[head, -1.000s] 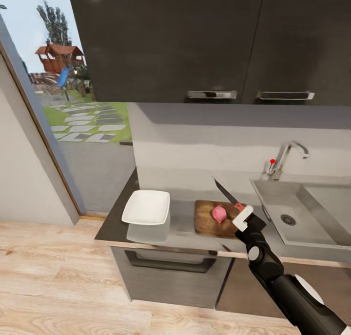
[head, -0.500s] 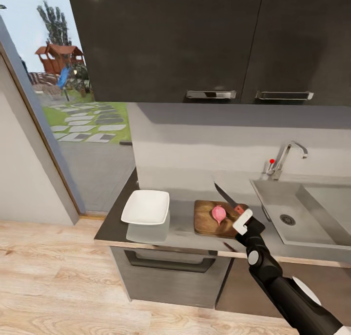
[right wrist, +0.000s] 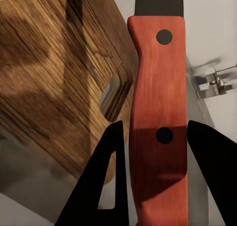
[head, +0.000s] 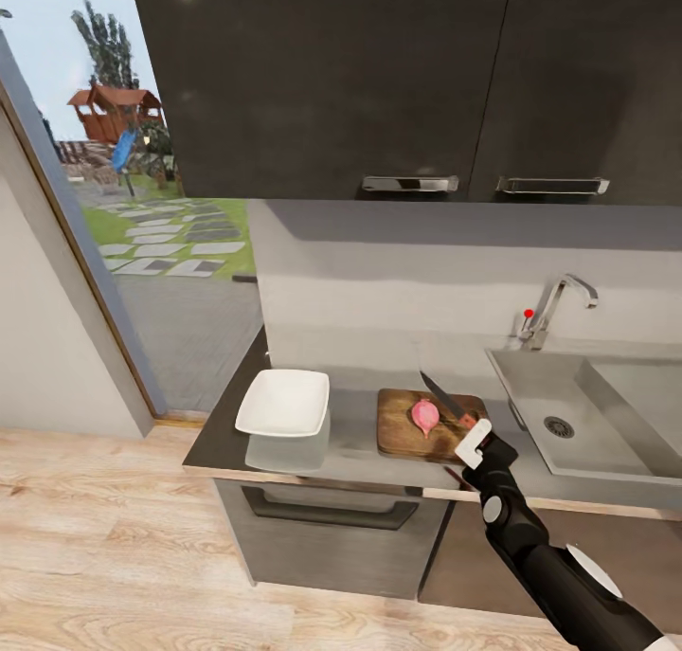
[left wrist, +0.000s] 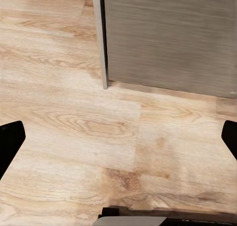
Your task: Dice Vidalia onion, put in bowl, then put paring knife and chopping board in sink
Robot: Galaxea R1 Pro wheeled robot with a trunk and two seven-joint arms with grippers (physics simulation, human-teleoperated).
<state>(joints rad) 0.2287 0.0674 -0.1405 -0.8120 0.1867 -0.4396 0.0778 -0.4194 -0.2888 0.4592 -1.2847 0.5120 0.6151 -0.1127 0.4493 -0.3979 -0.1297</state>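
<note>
The right claw point(head: 471, 440) was clamped on the red handle of the knife point(head: 447, 401), its dark blade slanting over the board point(head: 398, 428) just beside the pink onion point(head: 425, 415) that lay on it. The white bowl point(head: 284, 403) sat on the counter point(head: 355, 457) left of the board, the sink point(head: 568, 414) to its right. The left claw point(left wrist: 118, 142) hung over the wooden floor point(left wrist: 74, 132) with its fingers point(left wrist: 10, 142) spread wide and nothing between them.

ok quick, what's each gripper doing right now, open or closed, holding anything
Left gripper: open, holding nothing, over the wooden floor.
Right gripper: closed on the knife by its red handle, blade over the chopping board.
</note>
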